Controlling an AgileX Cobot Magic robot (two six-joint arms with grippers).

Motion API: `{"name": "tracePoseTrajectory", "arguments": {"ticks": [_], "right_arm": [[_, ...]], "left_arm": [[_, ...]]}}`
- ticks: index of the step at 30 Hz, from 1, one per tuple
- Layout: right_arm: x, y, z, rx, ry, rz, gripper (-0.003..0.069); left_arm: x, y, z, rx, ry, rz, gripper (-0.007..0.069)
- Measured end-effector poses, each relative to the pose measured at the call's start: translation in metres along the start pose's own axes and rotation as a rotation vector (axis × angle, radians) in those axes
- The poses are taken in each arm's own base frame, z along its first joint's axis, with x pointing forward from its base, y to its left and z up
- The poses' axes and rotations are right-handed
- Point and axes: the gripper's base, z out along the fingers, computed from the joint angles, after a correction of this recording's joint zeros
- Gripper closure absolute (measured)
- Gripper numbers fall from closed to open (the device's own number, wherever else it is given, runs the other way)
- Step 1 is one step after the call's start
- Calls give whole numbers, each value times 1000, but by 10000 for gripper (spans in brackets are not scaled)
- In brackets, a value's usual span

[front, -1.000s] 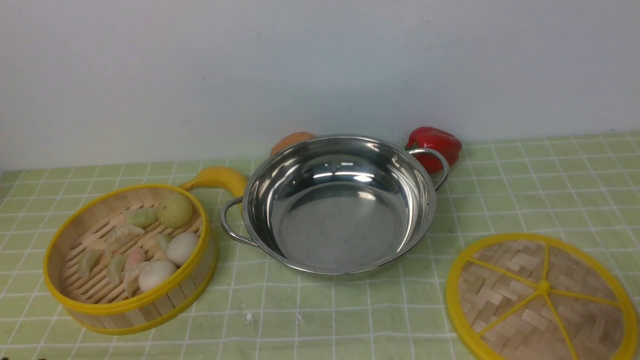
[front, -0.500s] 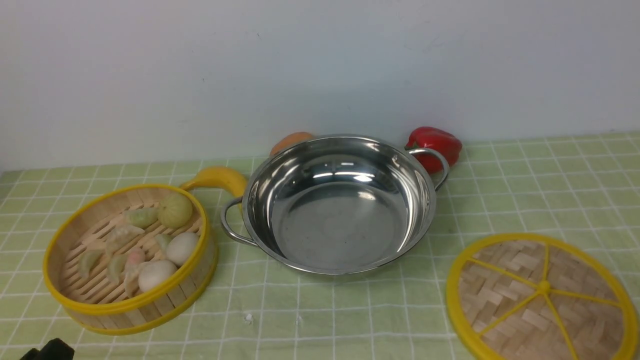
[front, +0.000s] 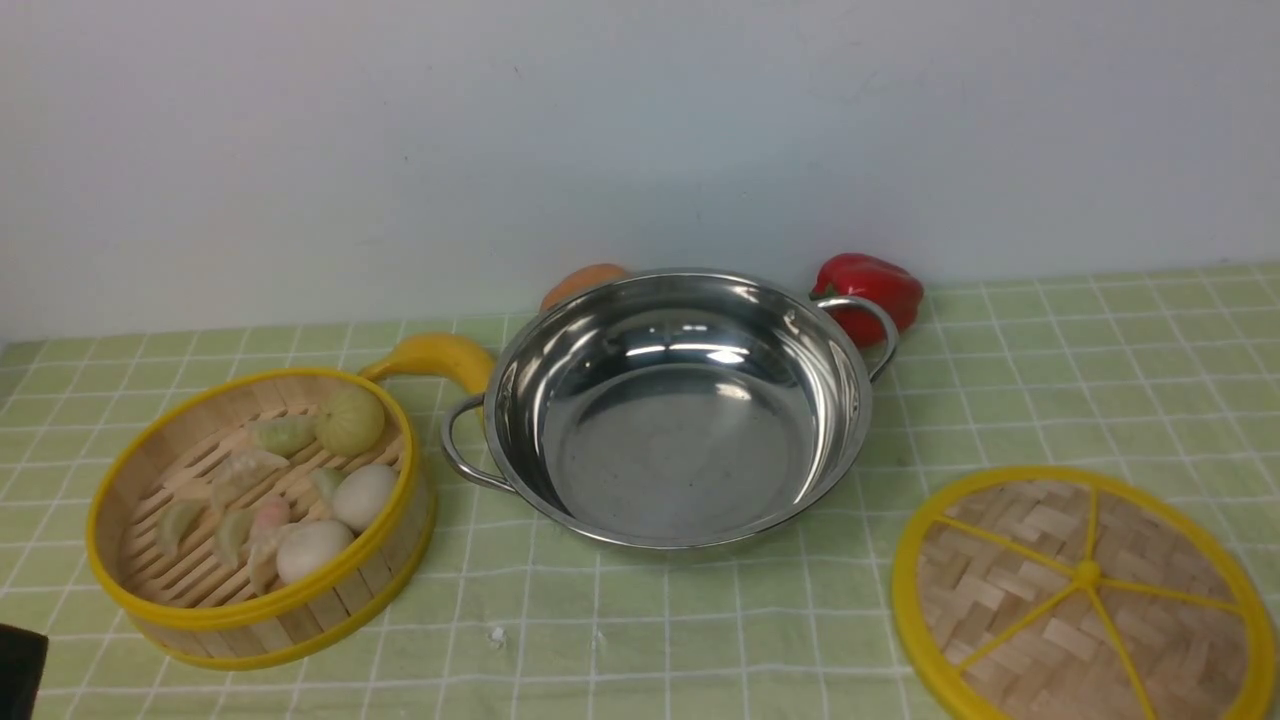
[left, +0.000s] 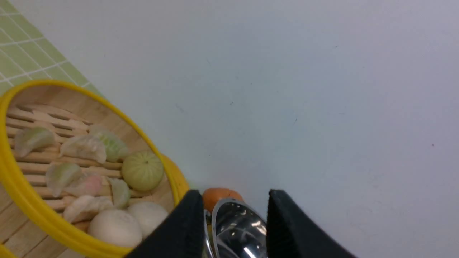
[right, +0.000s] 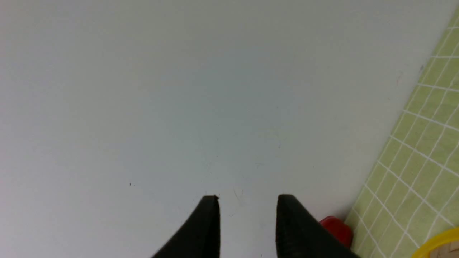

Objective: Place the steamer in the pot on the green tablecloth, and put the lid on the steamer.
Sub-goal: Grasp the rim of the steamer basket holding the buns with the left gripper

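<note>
A dark part of the left arm (front: 20, 672) has shifted to the near left edge of the front view, where half a second ago it sat a little further right, and a second ago nothing showed at all. Everything on the cloth has stayed put.

The steamer (front: 330, 600) stands on the green tablecloth (front: 700, 640) at the near left, upright, just beside the pot's left handle but not touching it. On its slatted floor lie pale toy dumplings (front: 228, 470), two white buns (front: 312, 548) and a green bun (front: 350, 420).

The pot (front: 680, 450) sits in the middle, empty and shining, and looks wide enough to take the steamer. The lid (front: 1085, 590) lies flat at the near right, well apart from both, probably waiting for the right arm once the steamer is seated.

Behind the pot, against the wall (front: 640, 130), an orange fruit (front: 585, 283) and a red pepper (front: 870, 290), and left of the pot a banana, play no part.

The left gripper (left: 233, 200) is released, its jaws spread and empty, well above the table at the near left and aimed toward the pot, so the approach to the basket seems to be the step in hand. The right gripper (right: 248, 200) is likewise spread and empty, facing the wall.
</note>
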Motion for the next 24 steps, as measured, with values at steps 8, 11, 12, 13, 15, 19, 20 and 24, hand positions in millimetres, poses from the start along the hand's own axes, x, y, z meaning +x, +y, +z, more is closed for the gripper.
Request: {"name": "tracePoseTrajectory", "arguments": {"ticks": [8, 11, 12, 13, 15, 19, 20, 24], "right_arm": [[-18, 34, -3, -184, -134, 87, 417], [-31, 80, -11, -373, -244, -134, 417], [-34, 102, -11, -427, -263, -293, 417], [-34, 105, -11, -431, -264, -314, 417], [-32, 131, 1, -416, -218, -529, 417], [-30, 136, 37, -146, -40, -709, 417], [-30, 132, 47, -61, 4, -733, 417], [-29, 113, 72, 275, 184, -808, 417]], "left_arm": [[-28, -34, -7, 106, -104, -121, 382], [-57, -64, -19, 182, -249, 16, 382], [-74, -82, -26, 199, -332, 167, 382], [-76, -84, -25, 195, -340, 184, 382], [-90, -103, -19, 167, -364, 391, 382], [-89, -113, 19, 93, -141, 559, 382], [-87, -114, 27, 83, -90, 568, 382], [-61, -98, 80, -12, 325, 601, 382]]}}
